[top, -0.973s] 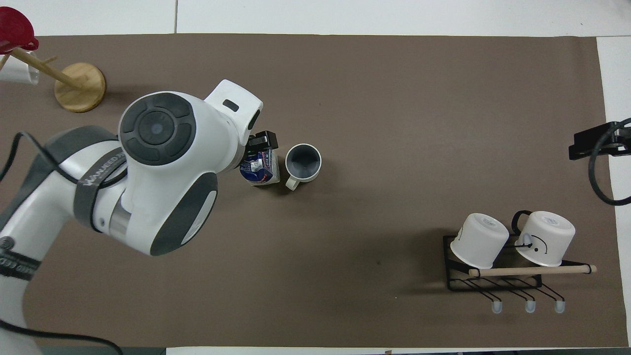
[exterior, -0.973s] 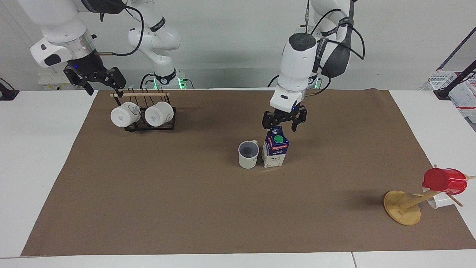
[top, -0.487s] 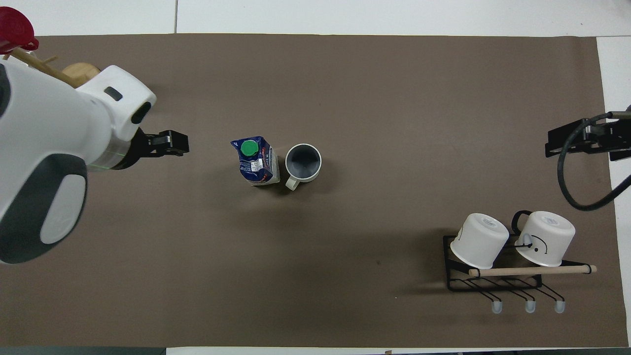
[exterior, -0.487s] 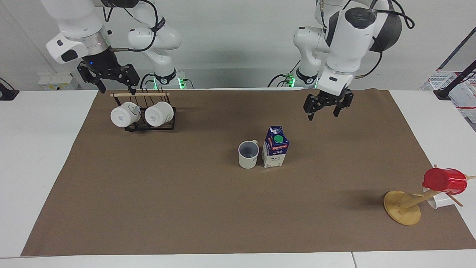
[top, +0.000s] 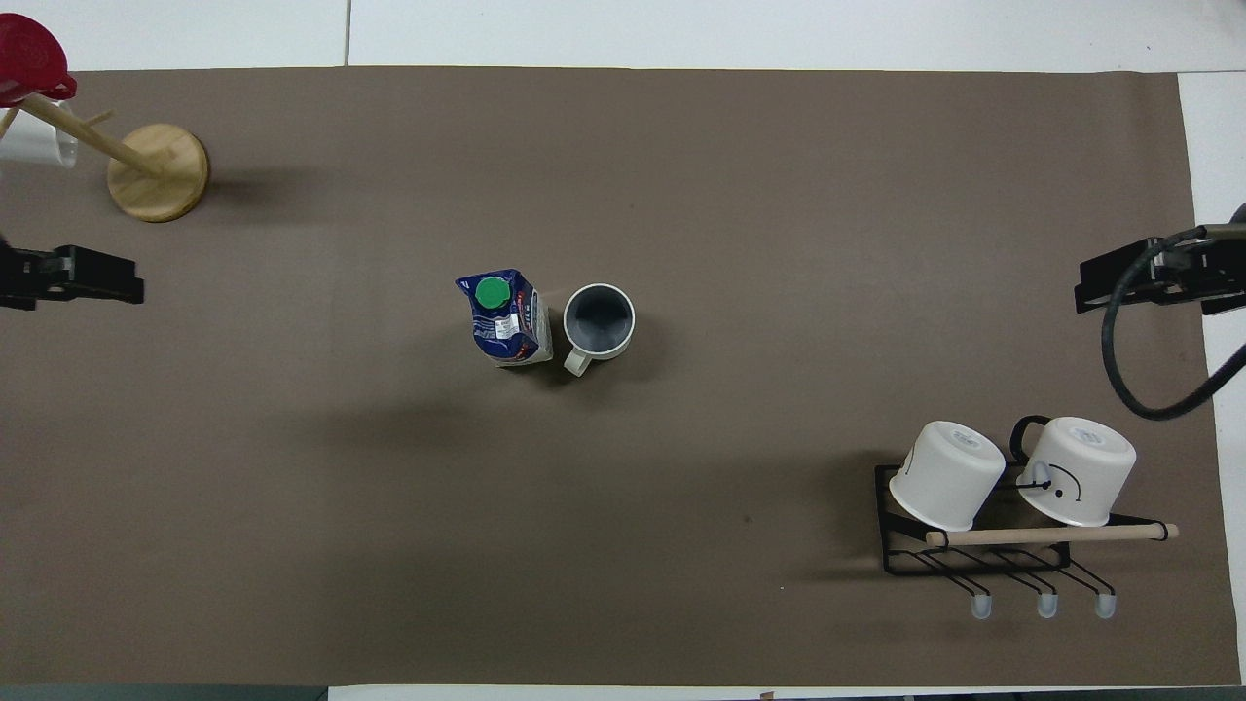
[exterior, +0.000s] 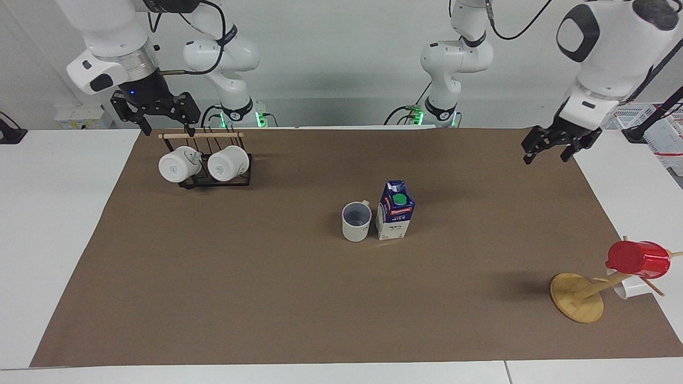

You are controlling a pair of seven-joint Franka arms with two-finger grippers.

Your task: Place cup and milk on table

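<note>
The table (exterior: pixel 64 224), a white top with a wide brown paper sheet (exterior: pixel 267 298) spread over it, carries everything in view. The left arm comes down from its base at its own end, and the left gripper (exterior: pixel 554 145) hangs in the air over the edge of the paper at that end, its fingers spread apart and holding nothing; in the overhead view only its dark tip (top: pixel 73 277) shows at the border. The right gripper (exterior: pixel 160 116) hovers over the wire rack at the right arm's end, fingers also parted and empty, with a thick black cable looping beside it in the overhead view (top: pixel 1158 282). The black wire rack (exterior: pixel 216 181) with its wooden rail stands near the robots' edge of the paper and bears two white mugs (exterior: pixel 179 164) lying tipped on their sides next to each other. At the left arm's end, farther from the robots, a wooden mug tree (exterior: pixel 577 298) on a round base leans over and carries a red cup (exterior: pixel 637 260), with a white cup partly hidden just under it. Near the middle of the paper the milk (exterior: pixel 395 210) stands upright, green cap on top, well apart from both grippers. Just beside it, toward the right arm's end, the cup (exterior: pixel 356 221) stands upright with its mouth up and its small handle turned toward the robots; I cannot tell whether the two touch.
</note>
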